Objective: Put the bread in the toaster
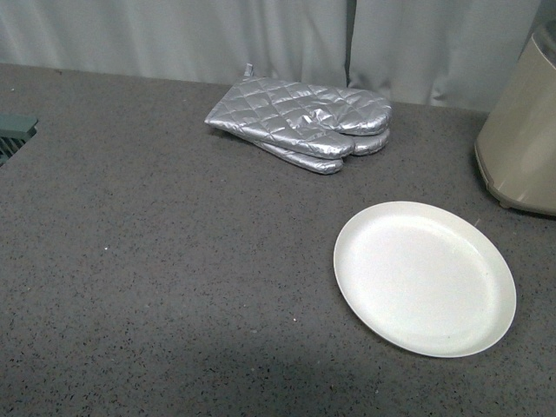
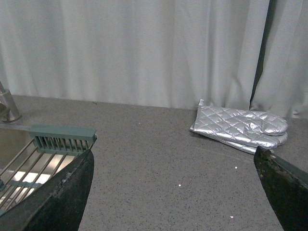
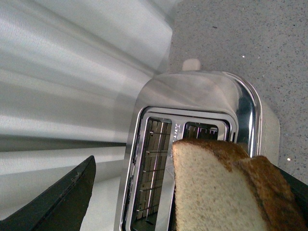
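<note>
In the right wrist view the bread (image 3: 216,192), a tan slice with a brown crust, stands on edge over the toaster (image 3: 202,91). It covers one of the two open slots in the shiny top. My right gripper (image 3: 178,204) is open. The slice lies close against one dark finger (image 3: 296,185), and the other finger (image 3: 62,202) is well apart from it. How deep the slice sits in the slot is hidden. The front view shows only the toaster's beige side (image 1: 521,130) at the far right. My left gripper (image 2: 173,192) hangs open over bare counter with nothing in it.
An empty white plate (image 1: 426,278) lies on the grey counter to the left of the toaster. Two quilted silver oven mitts (image 1: 304,122) (image 2: 240,127) lie stacked at the back by the curtain. A sink with a green rack (image 2: 48,144) and a faucet (image 2: 7,103) is at the far left.
</note>
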